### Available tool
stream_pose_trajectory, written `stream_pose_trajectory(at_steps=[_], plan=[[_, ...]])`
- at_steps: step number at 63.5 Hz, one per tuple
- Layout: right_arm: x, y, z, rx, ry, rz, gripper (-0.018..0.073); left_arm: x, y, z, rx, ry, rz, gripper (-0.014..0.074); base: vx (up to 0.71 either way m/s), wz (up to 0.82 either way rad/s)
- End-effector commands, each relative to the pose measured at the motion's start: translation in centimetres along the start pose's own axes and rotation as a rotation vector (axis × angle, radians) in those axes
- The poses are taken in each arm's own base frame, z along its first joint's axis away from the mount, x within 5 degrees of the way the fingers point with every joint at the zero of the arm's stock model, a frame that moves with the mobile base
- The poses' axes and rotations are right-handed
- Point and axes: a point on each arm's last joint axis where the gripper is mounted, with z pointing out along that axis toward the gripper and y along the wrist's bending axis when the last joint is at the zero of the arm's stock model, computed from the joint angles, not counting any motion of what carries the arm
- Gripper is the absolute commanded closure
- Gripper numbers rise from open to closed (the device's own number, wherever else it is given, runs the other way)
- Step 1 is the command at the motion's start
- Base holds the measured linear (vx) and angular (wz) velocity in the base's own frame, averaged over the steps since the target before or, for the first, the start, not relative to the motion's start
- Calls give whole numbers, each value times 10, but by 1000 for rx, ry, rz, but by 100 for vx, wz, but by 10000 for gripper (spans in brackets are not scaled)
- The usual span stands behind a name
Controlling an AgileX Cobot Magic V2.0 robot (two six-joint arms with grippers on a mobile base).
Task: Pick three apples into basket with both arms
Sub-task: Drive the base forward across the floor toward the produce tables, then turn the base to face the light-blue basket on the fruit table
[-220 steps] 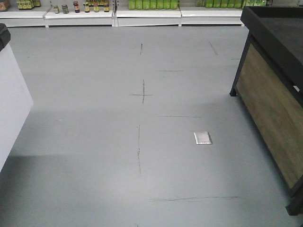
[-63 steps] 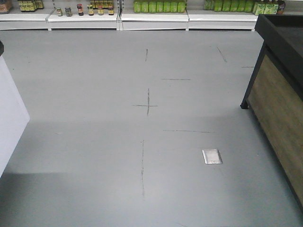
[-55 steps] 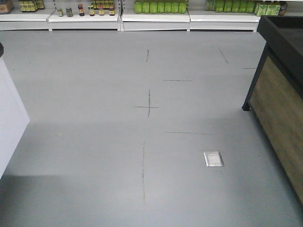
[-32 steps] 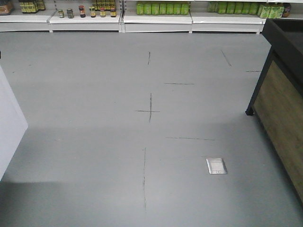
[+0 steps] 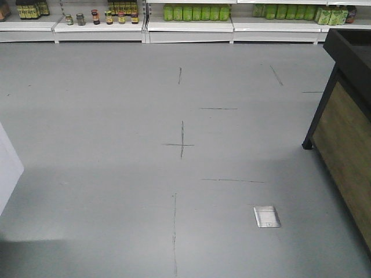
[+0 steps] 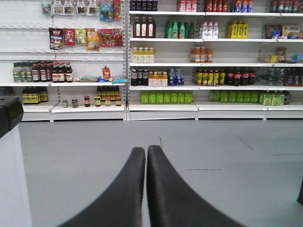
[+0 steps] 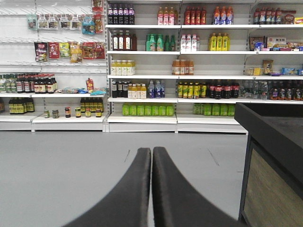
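Note:
No apples and no basket show in any view. My left gripper [image 6: 146,149] points level over the grey shop floor toward the shelves, its two black fingers pressed together with nothing between them. My right gripper [image 7: 152,150] is held the same way, shut and empty. Neither arm appears in the front view.
A black-framed, wood-panelled display stand [image 5: 346,124] is at the right, also in the right wrist view as the stand [image 7: 272,161]. A white counter [image 5: 8,168] edges in at the left. Stocked shelves [image 6: 163,94] line the far wall. A metal floor plate [image 5: 266,216] lies ahead on the right.
The front view has shifted: floor marks and the metal plate have slid down the frame, the stand and white counter have drawn toward the edges, and the far shelves show more.

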Motion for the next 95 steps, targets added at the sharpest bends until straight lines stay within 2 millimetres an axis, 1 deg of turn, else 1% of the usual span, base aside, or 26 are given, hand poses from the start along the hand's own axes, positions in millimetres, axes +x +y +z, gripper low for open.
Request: stream_pose_trajectory(at_steps=[1, 50, 68, 95], plan=[[-3, 0, -1, 3, -80, -3, 568, -6, -1, -1, 14, -77, -18, 603, 17, -3], [-3, 0, -1, 3, -80, -3, 568, -6, -1, -1, 14, -77, -18, 603, 14, -6], [-3, 0, -1, 3, -80, -3, 568, -6, -1, -1, 14, -77, -18, 603, 10, -32], [-3, 0, -1, 3, -80, -3, 568, -6, -1, -1, 14, -77, -18, 603, 11, -47]])
